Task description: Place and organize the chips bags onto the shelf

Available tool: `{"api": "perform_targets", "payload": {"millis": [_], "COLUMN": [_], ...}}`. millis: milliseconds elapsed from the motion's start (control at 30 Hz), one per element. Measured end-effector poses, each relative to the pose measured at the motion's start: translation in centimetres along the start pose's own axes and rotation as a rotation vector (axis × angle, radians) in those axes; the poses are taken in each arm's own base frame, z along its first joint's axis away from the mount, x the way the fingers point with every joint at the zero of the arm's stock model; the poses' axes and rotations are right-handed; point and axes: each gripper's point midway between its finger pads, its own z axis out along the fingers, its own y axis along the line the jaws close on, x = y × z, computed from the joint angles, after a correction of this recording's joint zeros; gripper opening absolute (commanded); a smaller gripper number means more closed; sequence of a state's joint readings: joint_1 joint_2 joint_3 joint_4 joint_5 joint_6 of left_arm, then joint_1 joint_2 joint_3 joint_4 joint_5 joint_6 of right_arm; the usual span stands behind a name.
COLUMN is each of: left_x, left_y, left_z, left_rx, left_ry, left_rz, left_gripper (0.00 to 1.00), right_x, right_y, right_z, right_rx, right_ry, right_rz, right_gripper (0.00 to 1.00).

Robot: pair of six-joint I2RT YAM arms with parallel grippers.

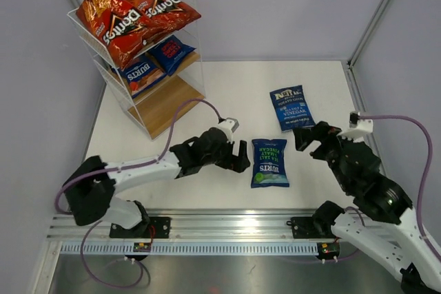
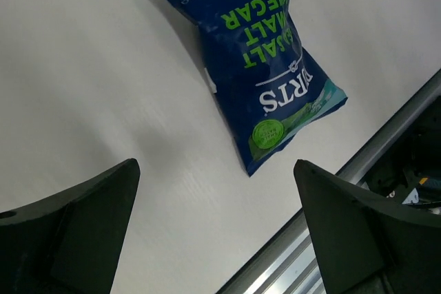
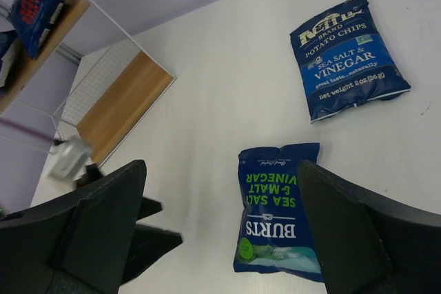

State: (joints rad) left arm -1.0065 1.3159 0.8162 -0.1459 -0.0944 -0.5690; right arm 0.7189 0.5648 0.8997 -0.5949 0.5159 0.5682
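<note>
Burts bag (image 1: 269,162) lies flat on tabletop (image 1: 227,87), just ahead of left gripper (image 1: 238,158), which is released and empty. Right gripper (image 1: 311,141) likewise released, Kettle bag (image 1: 292,107) just beyond. Step: approach. Next, probably: descend, straddle bag, clench, carry to shelf (image 1: 169,101).

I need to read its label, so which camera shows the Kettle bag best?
Right wrist: the Kettle bag lies whole in view, its print readable. Top external shows it whole but small; left wrist misses it.
</note>
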Motion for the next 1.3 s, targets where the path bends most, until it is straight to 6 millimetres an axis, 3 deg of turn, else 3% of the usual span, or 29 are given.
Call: {"api": "perform_targets", "payload": {"millis": [133, 300, 533, 767, 1100, 1167, 1233, 1267, 1300], "left_x": [1.0, 0.3, -0.6, -0.8, -1.4, -1.2, -1.0, -1.1, -1.1], "left_y": [-0.3, -0.4, -0.7, 0.1, 0.2, 0.4, 0.5, 0.5, 0.5], "left_z": [5.3, 9.8, 12.5, 13.7, 15.9, 16.0, 16.1, 16.1, 16.1], "left_rx": [0.137, 0.195, 0.235, 0.188, 0.201, 0.193, 0.185, 0.183, 0.182], "left_ry": [0.083, 0.095, 0.070, 0.048, 0.014, 0.020, 0.022, 0.020, 0.018], "left_rz": [-0.079, -0.142, -0.228, -0.323, -0.438, -0.454, -0.467, -0.471, -0.478], "left_gripper": [0.99, 0.99, 0.99, 0.99, 0.53, 0.38, 0.29, 0.18, 0.13], "right_x": [-1.0, 0.8, 1.9, 2.0, 2.9, 2.9, 2.9, 2.9, 3.0], "right_y": [-1.2, -2.0, -2.2, -1.9, -1.9, -1.9, -1.7, -1.6, -1.5], "right_z": [-3.3, -4.6, -5.4, -5.3, -4.6, -4.5, -4.5, -4.5, -4.4], "right_rx": [-0.035, -0.085, -0.141, -0.156, -0.156, -0.157, -0.165, -0.170, -0.175], "right_ry": [-0.023, 0.015, 0.021, 0.017, 0.029, 0.029, 0.028, 0.028, 0.029], "right_rz": [0.014, 0.005, 0.018, 0.024, 0.021, 0.021, 0.023, 0.024, 0.025], "right_gripper": [0.99, 0.99, 1.00, 0.99, 0.99, 0.99, 1.00, 0.99, 0.99]}}
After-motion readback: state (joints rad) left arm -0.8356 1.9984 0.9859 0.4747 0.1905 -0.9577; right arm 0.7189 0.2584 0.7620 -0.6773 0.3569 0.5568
